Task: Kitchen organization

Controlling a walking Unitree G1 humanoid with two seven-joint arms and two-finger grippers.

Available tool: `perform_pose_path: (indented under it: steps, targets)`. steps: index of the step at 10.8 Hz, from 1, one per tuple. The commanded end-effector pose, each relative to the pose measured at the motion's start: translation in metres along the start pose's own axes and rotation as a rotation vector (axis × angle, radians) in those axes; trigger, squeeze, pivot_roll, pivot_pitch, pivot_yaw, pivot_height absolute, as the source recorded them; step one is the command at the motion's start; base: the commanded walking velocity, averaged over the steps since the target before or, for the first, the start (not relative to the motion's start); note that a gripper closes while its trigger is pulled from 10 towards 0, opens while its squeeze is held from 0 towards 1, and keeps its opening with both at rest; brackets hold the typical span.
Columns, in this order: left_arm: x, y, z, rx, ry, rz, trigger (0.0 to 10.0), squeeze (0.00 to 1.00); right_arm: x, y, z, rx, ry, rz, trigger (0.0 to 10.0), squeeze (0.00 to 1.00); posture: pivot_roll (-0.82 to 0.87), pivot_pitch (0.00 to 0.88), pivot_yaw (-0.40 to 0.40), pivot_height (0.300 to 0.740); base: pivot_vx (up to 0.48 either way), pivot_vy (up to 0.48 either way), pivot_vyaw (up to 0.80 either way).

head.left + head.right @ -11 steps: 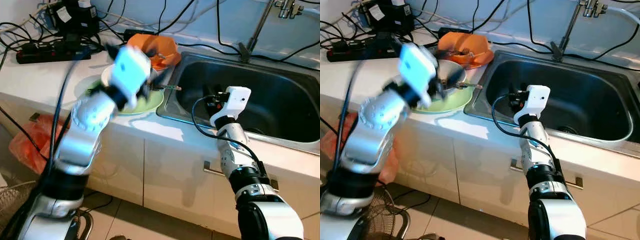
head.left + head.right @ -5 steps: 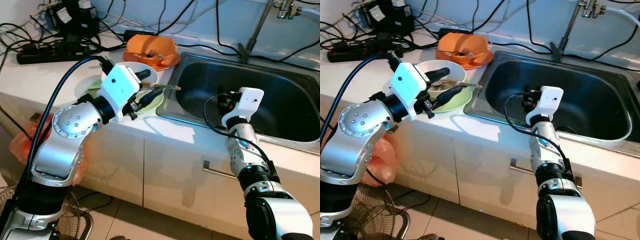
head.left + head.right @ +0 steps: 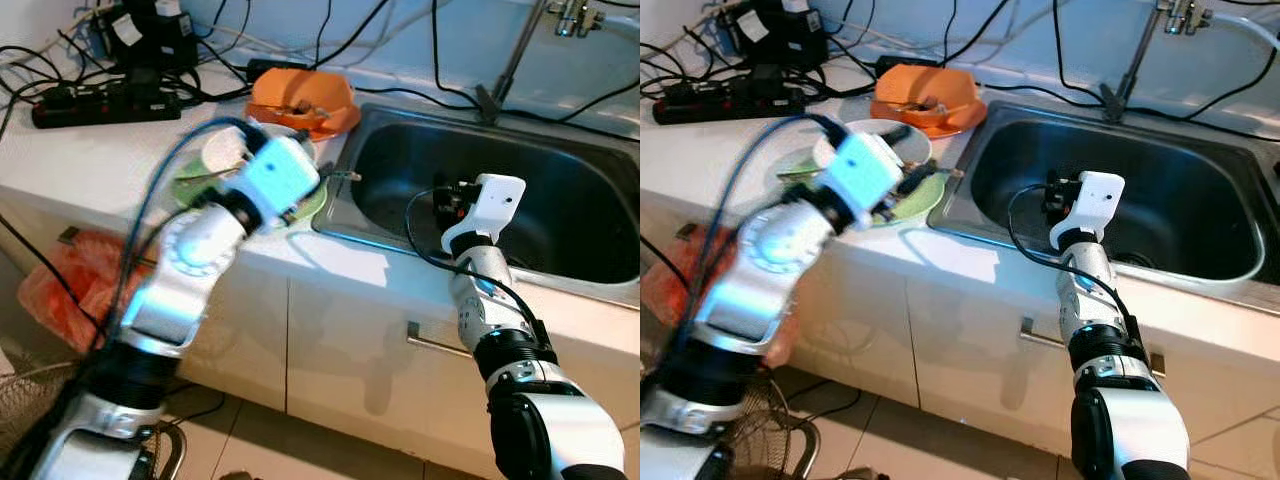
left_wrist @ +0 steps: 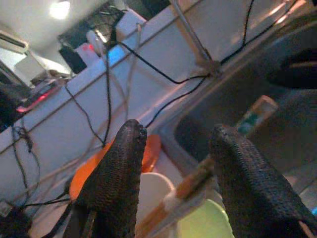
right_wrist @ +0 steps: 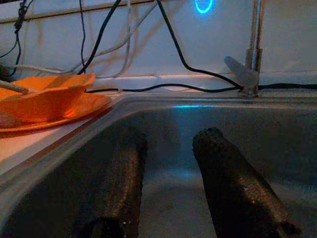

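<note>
At the bench's front edge beside the sink, our left tool, parted wide, straddles chopsticks on stacked dishes; a hasty close could flick them into the basin. Our right tool is parted, empty.

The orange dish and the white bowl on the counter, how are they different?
The orange dish sits at the back of the counter by the sink's corner; the white bowl sits nearer the front, on a green plate. The orange dish stands apart from the grippers; the white bowl has the left gripper, fingers open, right at it. Chopsticks lie across the white bowl, reaching past its rim toward the sink. Both dishes have utensils on them.
</note>
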State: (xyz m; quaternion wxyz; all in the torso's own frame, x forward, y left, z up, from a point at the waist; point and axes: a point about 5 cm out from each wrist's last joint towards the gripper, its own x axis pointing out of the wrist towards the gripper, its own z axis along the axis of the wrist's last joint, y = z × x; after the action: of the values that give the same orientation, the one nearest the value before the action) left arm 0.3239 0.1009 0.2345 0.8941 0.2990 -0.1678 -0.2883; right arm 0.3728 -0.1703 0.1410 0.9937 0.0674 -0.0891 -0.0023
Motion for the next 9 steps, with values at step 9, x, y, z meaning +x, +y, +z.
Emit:
perform_pose_path:
  steps: [9]
  targets:
    - [0.036, -0.019, -0.004, 0.069, -0.005, -0.018, 10.0, 0.00, 0.000, 0.004, 0.001, 0.016, -0.014, -0.003, 10.0, 0.00, 0.05, 0.029, -0.031, 0.740, 0.000, 0.000, 0.00]
